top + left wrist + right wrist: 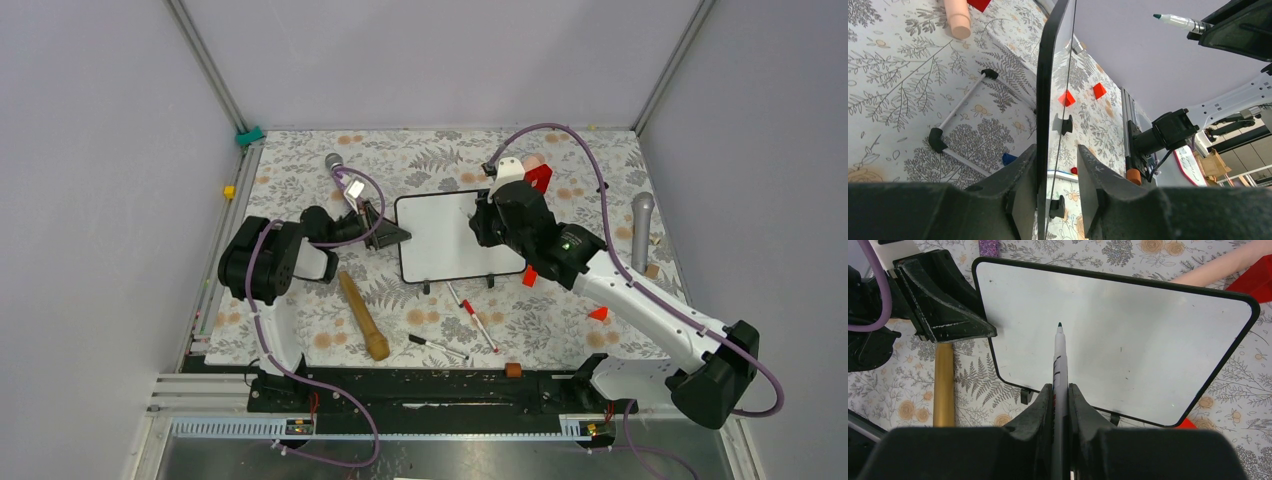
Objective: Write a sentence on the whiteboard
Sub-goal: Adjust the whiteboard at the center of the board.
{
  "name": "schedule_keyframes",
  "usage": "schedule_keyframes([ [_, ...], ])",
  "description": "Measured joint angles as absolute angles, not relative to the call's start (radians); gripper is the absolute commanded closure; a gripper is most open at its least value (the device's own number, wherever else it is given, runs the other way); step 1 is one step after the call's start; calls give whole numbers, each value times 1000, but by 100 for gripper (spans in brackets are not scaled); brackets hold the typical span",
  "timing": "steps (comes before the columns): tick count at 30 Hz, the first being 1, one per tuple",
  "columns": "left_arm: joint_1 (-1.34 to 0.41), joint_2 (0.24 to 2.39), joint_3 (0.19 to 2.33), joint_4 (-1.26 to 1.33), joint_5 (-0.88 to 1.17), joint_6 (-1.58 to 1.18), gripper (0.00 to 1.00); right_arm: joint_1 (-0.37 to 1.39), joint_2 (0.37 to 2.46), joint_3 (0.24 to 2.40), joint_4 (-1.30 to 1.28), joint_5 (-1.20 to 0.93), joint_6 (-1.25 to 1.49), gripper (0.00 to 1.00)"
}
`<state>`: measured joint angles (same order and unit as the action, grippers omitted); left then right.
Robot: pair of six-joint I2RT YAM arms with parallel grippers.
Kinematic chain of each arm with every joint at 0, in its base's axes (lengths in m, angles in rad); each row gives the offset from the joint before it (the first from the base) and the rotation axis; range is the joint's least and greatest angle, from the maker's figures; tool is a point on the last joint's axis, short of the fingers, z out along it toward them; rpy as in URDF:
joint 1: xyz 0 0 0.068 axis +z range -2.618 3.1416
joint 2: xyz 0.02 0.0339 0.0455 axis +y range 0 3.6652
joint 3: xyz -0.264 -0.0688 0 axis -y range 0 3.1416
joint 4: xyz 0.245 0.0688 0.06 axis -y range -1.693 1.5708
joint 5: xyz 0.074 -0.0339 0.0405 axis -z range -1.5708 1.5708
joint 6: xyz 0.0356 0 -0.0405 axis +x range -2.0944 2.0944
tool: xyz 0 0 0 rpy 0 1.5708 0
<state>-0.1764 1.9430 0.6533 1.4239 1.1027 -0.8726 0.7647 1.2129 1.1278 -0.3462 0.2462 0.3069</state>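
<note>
Right gripper (1060,390): bottom centre of its wrist view, fingers clenched on the marker (1058,357). The barrel runs straight out between them, so the green tip leads the wrist like a nib.
Marker tip: over the left-centre of the board's face. In the left wrist view it sits upper right, apart from the surface, so no ink is going down.
Whiteboard (1148,335): middle of the overhead frame, on the floral cloth (300,175) between the two arms. Its little feet point toward the bottom edge and its face is turned up where the tip can reach it.
Sentence: none visible; the face is blank apart from a few faint specks, so writing looks not yet begun.
Left gripper (1055,149): at the board's left edge, one jaw on each side of the black frame, probably to stop the board sliding under the strokes. One finger lies on the frame and a sliver of gap shows at the other, so I cannot tell whether it is clamped.
Red-and-white pen (478,318): just below the board, clear of the writing area.
Black-capped pen (437,346): lower again, near the bottom rail.
Wooden rod (362,316): lower left of the board, apart from it.
Red block (538,177): by the board's upper right corner.
Microphone (642,228): far right, well apart.
</note>
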Motion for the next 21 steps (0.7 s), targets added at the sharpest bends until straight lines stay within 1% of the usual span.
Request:
schedule_keyframes([
  [6, -159, 1932, 607, 1423, 1112, -853, 65, 765, 1221, 1128, -347, 247, 307, 100],
  [9, -133, 1916, 577, 1423, 1119, -844, 55, 765, 1230, 1129, -347, 247, 307, 100],
  [14, -92, 1908, 569, 1423, 1140, -843, 45, 765, 1249, 1132, -347, 246, 307, 100],
  [19, -95, 1929, 605, 1423, 1179, -855, 45, 765, 1260, 1150, -353, 246, 307, 100],
  [21, -99, 1933, 614, 1423, 1187, -854, 46, 765, 1260, 1153, -354, 246, 307, 100],
])
